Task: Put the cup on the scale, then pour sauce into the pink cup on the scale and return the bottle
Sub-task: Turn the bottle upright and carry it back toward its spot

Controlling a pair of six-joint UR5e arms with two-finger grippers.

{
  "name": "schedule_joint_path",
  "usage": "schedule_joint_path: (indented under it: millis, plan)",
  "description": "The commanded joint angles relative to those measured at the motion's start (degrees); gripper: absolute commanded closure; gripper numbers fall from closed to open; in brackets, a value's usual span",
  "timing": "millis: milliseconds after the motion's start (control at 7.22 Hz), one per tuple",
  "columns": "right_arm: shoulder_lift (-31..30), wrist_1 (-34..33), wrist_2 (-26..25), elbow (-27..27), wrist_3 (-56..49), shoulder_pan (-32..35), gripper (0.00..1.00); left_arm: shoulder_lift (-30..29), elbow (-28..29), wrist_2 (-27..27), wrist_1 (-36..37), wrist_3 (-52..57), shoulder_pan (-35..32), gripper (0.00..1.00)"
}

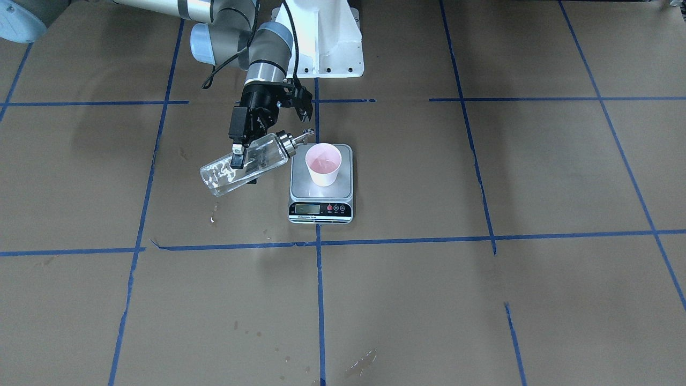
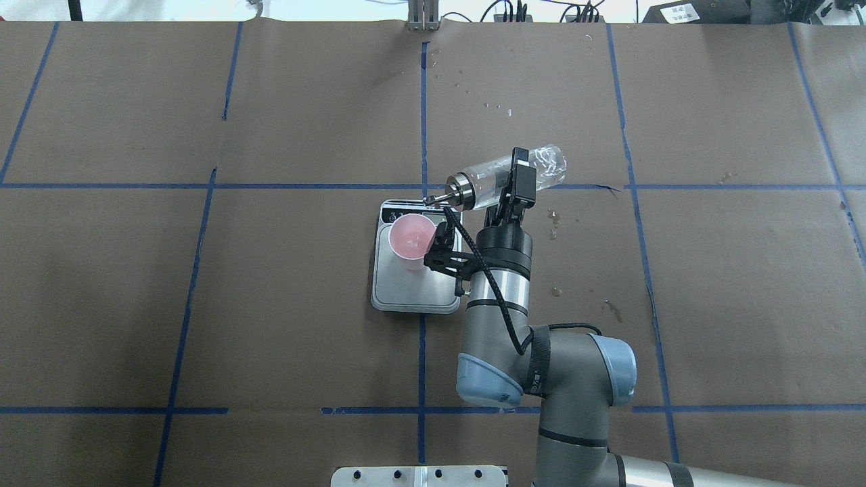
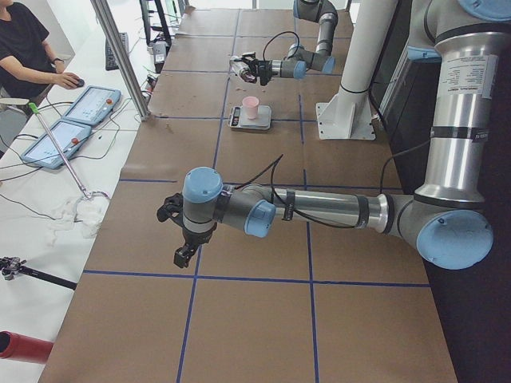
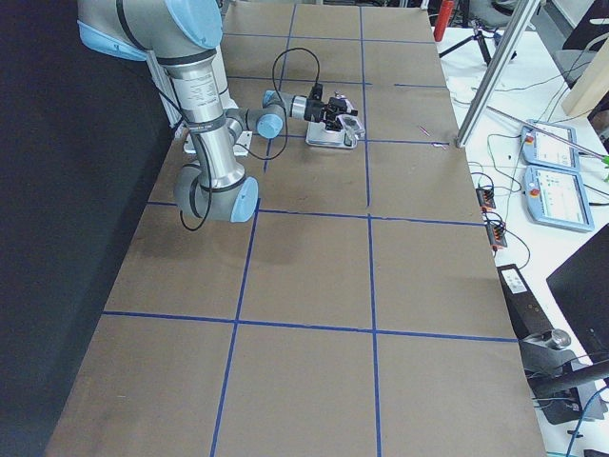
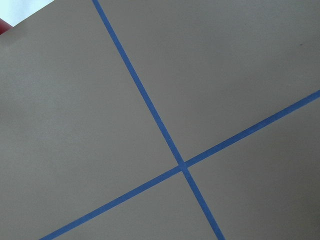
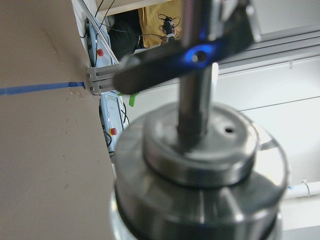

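Note:
My right gripper [image 1: 239, 154] is shut on the clear glass bottle [image 1: 268, 153] and holds it tilted nearly flat, with its metal spout [image 1: 306, 133] close above the rim of the pink cup [image 1: 323, 163]. The cup stands upright on the steel scale [image 1: 343, 188]. The overhead view shows the same: gripper [image 2: 517, 184], bottle [image 2: 482, 186], cup [image 2: 411, 238], scale [image 2: 413, 292]. I see no stream of sauce. The right wrist view is filled by the bottle's collar [image 6: 200, 150]. My left gripper [image 3: 177, 239] shows only in the exterior left view, above bare table; I cannot tell whether it is open.
Brown paper with blue tape lines covers the table. Wet spots lie beside the scale [image 2: 555, 223] and near the front [image 1: 364, 362]. The white robot base [image 1: 327, 43] stands behind the scale. An operator [image 3: 24, 48] sits beyond the far edge.

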Motion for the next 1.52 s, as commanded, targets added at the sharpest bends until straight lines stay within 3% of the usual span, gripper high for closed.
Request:
schedule_joint_path:
  millis: [0, 138, 415, 692, 969, 1246, 1385]
  plan:
    - [-1.1, 0.0, 2.9, 3.1, 9.5, -0.5, 1.00, -0.2, -0.1, 0.0, 0.1, -0.1, -0.6, 0.00]
    - [-2.0, 1.1, 6.0, 5.9, 14.4, -0.6, 1.00, -0.5, -0.1, 0.0, 0.2, -0.3, -0.7, 0.00]
    - [-5.1, 14.5, 10.7, 8.1, 16.1, -0.4, 1.00, -0.3, 0.0, 0.0, 0.2, -0.4, -0.8, 0.00]
    - [-9.9, 22.2, 13.0, 8.7, 24.1, -0.2, 1.00, 0.0, -0.1, -0.1, 0.2, -0.4, -0.8, 0.00]
    - [-11.8, 22.9, 15.7, 8.7, 36.0, 1.6, 1.00, -0.1, -0.2, -0.2, 0.2, -0.4, -0.8, 0.00]
    - [-18.9, 23.0, 24.0, 9.7, 45.6, 5.1, 1.00, 0.0, -0.7, -0.1, 0.2, -0.4, -0.8, 0.00]
    - [-19.4, 23.0, 29.0, 10.3, 51.8, 6.7, 1.00, 0.0, -1.2, -0.3, 0.2, -0.5, -0.8, 0.00]
